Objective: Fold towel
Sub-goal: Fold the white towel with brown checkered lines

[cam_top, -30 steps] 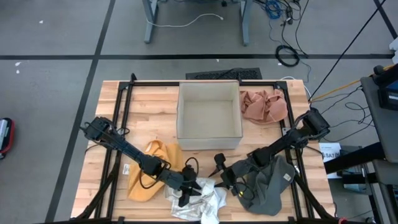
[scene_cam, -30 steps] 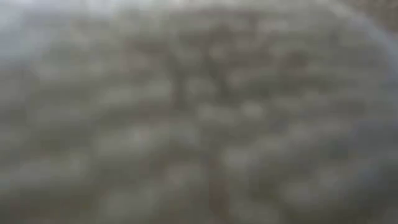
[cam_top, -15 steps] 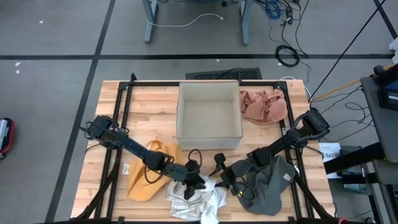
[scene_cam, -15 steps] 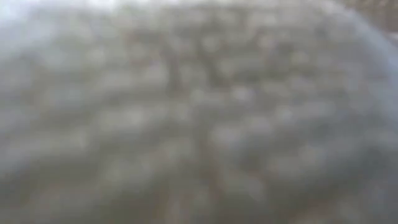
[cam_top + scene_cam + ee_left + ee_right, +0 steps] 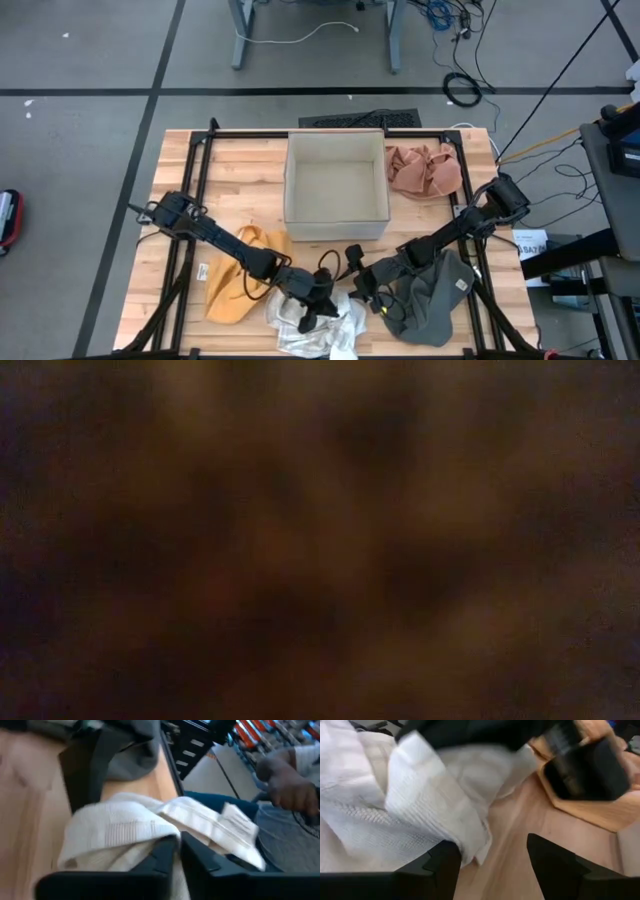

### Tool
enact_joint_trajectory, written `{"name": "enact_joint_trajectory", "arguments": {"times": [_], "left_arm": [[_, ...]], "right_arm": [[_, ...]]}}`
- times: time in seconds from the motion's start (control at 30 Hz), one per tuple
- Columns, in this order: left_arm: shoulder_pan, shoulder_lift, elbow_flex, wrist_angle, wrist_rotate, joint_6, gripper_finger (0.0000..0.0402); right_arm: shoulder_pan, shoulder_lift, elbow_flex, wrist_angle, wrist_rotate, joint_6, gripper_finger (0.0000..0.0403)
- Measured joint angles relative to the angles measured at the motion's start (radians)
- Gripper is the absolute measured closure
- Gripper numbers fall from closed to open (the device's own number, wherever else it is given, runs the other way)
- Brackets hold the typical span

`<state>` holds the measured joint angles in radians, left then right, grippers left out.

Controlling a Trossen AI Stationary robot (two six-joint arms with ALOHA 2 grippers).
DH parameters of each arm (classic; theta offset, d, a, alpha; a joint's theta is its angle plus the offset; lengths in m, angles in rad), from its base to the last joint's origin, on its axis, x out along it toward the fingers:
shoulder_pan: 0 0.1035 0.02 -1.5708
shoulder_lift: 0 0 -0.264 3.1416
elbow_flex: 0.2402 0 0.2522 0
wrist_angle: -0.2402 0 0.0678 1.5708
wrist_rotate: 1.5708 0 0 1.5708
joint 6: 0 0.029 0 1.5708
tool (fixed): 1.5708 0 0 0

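Note:
A crumpled white towel (image 5: 330,335) lies by the table's near edge; it also shows in the left wrist view (image 5: 120,827) and the right wrist view (image 5: 410,800). My left gripper (image 5: 322,310) is down on the towel's top, fingers together (image 5: 178,851). My right gripper (image 5: 352,272) stands open just right of the towel, with bare wood between its fingers (image 5: 492,865). Whether its finger (image 5: 442,865) touches the towel's edge, I cannot tell. The low view is dark and shows nothing. My left gripper pinches a raised fold of the white towel (image 5: 167,839) between its two fingers, near the top of the heap. The fingers come slanting down from the table's left. One layer or several, I cannot tell. The towel's bulk lies on the table.
A yellow cloth (image 5: 238,280) lies left of the towel and a grey cloth (image 5: 432,300) right of it, under the right arm. An open white box (image 5: 336,190) stands mid-table, with a pink cloth (image 5: 425,170) beside it. A person's hand (image 5: 287,785) shows beyond the table.
My left gripper has moved toward the table's right edge, across the white towel, rolling a little, and its fingers have shut on the cloth. The towel's top has bunched up under it. The low view has gone from a pale blur to dark.

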<state>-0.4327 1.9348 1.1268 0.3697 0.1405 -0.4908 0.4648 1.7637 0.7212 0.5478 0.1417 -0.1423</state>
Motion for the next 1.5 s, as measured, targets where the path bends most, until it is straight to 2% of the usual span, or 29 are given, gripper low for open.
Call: {"name": "enact_joint_trajectory", "arguments": {"times": [0.17,0.33,0.5,0.7,0.87,0.97,1.07,1.17,1.3,1.5], "left_arm": [[0.006,-0.087,0.128,-0.328,0.009,0.104,0.0397],[0.006,-0.145,0.343,-0.718,-0.041,0.239,0.0398],[0.004,-0.156,0.613,-1.129,-0.194,0.319,0.0399],[0.004,-0.156,0.881,-1.432,-0.366,0.366,0.0399],[-0.021,-0.156,1.031,-1.491,-0.445,0.464,0.0400],[-0.053,-0.156,1.086,-1.484,-0.444,0.542,0.0400],[-0.074,-0.156,1.103,-1.514,-0.377,0.550,0.0400],[-0.079,-0.152,1.102,-1.593,-0.329,0.475,0.0400],[-0.075,-0.121,1.100,-1.652,-0.297,0.404,0.0400],[-0.064,-0.077,1.099,-1.648,-0.248,0.415,0.0400]], "right_arm": [[0.001,-0.034,0.000,-0.028,-0.095,0.029,0.0190],[0.003,-0.116,0.000,-0.062,-0.180,0.030,0.0190],[0.007,-0.220,0.000,-0.086,-0.228,0.022,0.0190],[0.008,-0.329,0.000,-0.104,-0.229,-0.006,0.0190],[0.008,-0.390,0.000,-0.143,-0.213,-0.018,0.0190],[0.008,-0.418,0.000,-0.181,-0.135,-0.025,0.0190],[0.008,-0.443,0.000,-0.258,-0.046,-0.026,0.0190],[0.008,-0.469,0.000,-0.297,0.017,-0.026,0.0190],[0.008,-0.484,0.000,-0.267,0.048,-0.047,0.0190],[0.008,-0.470,0.000,-0.197,0.049,-0.082,0.0190]]}}
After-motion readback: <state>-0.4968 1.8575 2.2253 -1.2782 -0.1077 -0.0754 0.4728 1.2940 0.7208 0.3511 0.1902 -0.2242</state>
